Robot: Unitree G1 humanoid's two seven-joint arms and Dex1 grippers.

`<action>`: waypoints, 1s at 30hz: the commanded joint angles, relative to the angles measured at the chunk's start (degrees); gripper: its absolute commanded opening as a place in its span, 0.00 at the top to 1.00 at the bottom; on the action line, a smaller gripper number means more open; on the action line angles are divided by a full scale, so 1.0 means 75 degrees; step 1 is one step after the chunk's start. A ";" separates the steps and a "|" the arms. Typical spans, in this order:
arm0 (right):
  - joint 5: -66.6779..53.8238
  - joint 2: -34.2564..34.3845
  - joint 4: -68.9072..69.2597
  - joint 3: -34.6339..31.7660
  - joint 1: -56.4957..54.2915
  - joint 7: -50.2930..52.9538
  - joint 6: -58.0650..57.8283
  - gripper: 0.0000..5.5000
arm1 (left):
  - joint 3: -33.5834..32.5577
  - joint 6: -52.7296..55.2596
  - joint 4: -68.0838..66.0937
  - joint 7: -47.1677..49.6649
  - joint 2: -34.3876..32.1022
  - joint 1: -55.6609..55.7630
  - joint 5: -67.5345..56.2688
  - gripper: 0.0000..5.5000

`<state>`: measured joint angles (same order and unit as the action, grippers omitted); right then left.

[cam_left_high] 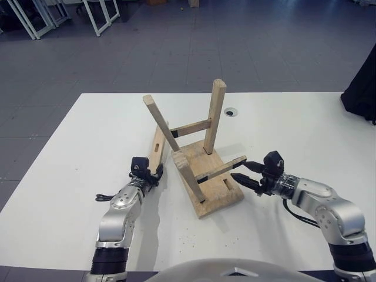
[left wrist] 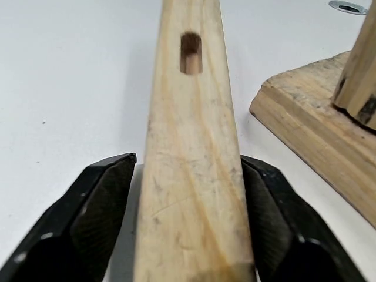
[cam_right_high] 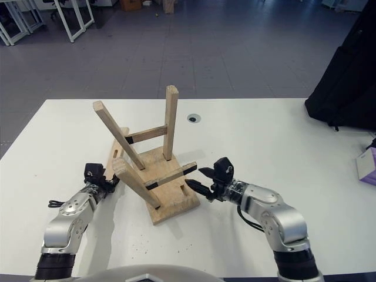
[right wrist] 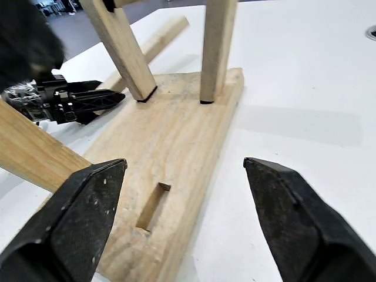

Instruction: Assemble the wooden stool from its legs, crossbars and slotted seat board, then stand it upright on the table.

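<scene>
The slotted seat board [cam_left_high: 218, 198] lies flat on the white table with its underside up. Two legs [cam_left_high: 215, 114] stand in it, joined by a crossbar [cam_left_high: 191, 127]. At its near end a third leg [cam_left_high: 189, 176] leans, carrying a second crossbar [cam_left_high: 223, 168]. A loose leg [cam_left_high: 158, 144] lies on the table to the board's left. My left gripper [cam_left_high: 150, 174] is open and closely straddles that leg's near end [left wrist: 191, 176]. My right gripper [cam_left_high: 239, 169] stands open just right of the board, by the second crossbar's free end, facing an empty slot [right wrist: 153, 205].
A round cable hole [cam_left_high: 230, 111] sits in the table behind the stool. A black bag [cam_right_high: 346, 76] stands on the table's far right and a purple item [cam_right_high: 369, 164] lies at its right edge. A black cable [cam_left_high: 104, 197] trails by my left arm.
</scene>
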<state>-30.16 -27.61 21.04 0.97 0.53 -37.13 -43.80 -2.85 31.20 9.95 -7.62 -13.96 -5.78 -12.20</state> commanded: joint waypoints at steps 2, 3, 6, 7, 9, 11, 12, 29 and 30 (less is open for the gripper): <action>0.0025 0.0056 -0.0017 0.0004 -0.0092 0.0116 0.0055 0.33 | -0.0202 0.0511 0.0001 -0.0093 0.0070 -0.0001 -0.0213 0.60; 0.0036 0.0094 0.0007 0.0041 -0.0076 0.0149 0.0059 0.33 | -0.0200 0.0526 0.0013 -0.0109 0.0060 0.0008 -0.0207 0.62; 0.0066 0.0177 0.0035 0.0110 -0.0059 0.0228 0.0079 0.33 | -0.0178 0.0523 0.0047 -0.0124 0.0048 0.0039 -0.0162 0.62; 0.0078 0.0197 0.0028 0.0125 -0.0067 0.0244 0.0088 0.33 | -0.0167 0.0520 0.0061 -0.0120 0.0049 0.0041 -0.0147 0.62; 0.0115 0.0236 0.0007 0.0147 -0.0086 0.0268 0.0107 0.33 | -0.0142 0.0435 0.0075 -0.0098 0.0048 0.0038 -0.0082 0.62; 0.0131 0.0281 -0.0010 0.0145 -0.0089 0.0292 0.0137 0.33 | -0.0156 0.0214 0.0094 -0.0071 0.0071 0.0035 -0.0017 0.62; 0.0112 0.0313 -0.0029 0.0115 -0.0087 0.0306 0.0152 0.33 | -0.0259 0.0030 0.0136 -0.0028 0.0145 0.0070 -0.0042 0.62; -0.2177 0.1226 -0.0770 -0.2073 -0.1527 0.0561 0.0134 0.33 | -0.2302 -0.2062 0.1621 -0.0871 -0.0104 0.1517 -0.2130 0.62; -0.2480 0.1277 -0.0736 -0.2179 -0.1626 0.0571 0.0056 0.33 | -0.2326 -0.1929 0.1829 -0.1296 -0.0298 0.1575 -0.2616 0.62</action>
<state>-45.17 -18.73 14.78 -13.73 -9.65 -33.10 -41.84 -19.67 15.28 20.50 -12.63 -13.57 4.11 -26.55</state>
